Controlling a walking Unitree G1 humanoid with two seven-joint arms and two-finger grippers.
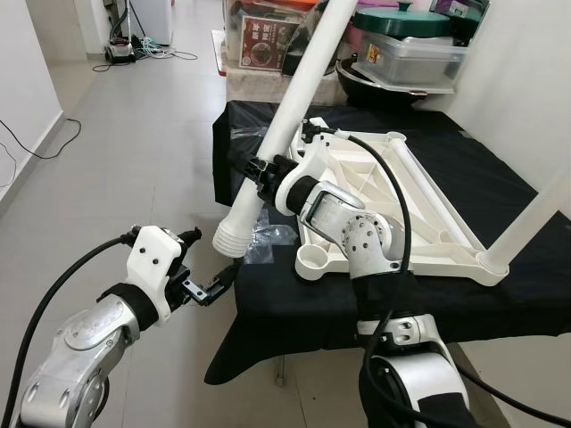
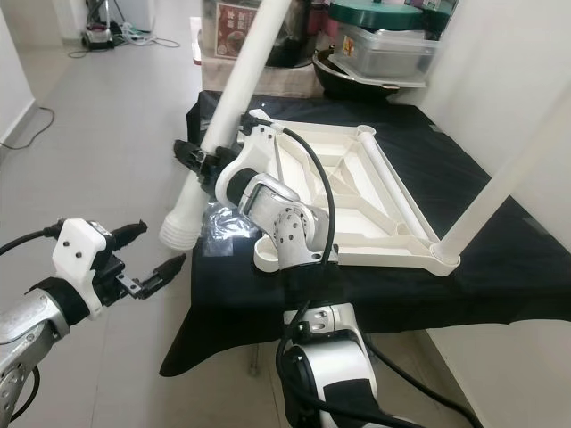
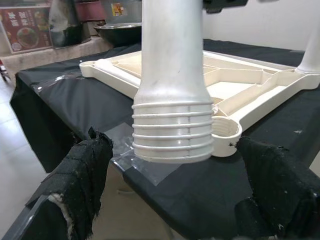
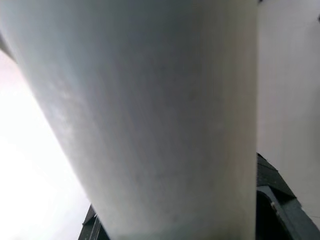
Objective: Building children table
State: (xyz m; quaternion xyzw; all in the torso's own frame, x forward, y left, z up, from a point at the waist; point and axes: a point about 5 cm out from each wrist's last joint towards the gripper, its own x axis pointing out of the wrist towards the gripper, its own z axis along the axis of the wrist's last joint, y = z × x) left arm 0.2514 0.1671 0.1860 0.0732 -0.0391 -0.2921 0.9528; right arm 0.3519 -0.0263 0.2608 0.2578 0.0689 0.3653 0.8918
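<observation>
The white tabletop lies upside down on the black-clothed table. One white leg stands in its near right corner socket. My right gripper is shut on a second white table leg, held tilted beyond the table's left edge with its threaded end pointing down. The leg's shaft lies close against the right wrist camera. The empty near left socket sits just right of that end. My left gripper is open just below and left of the threaded end, its fingers apart on either side.
Crumpled clear plastic lies on the cloth by the empty socket. Pots and lidded containers crowd the far end of the table. A white wall runs along the right. Cables lie on the tiled floor at the far left.
</observation>
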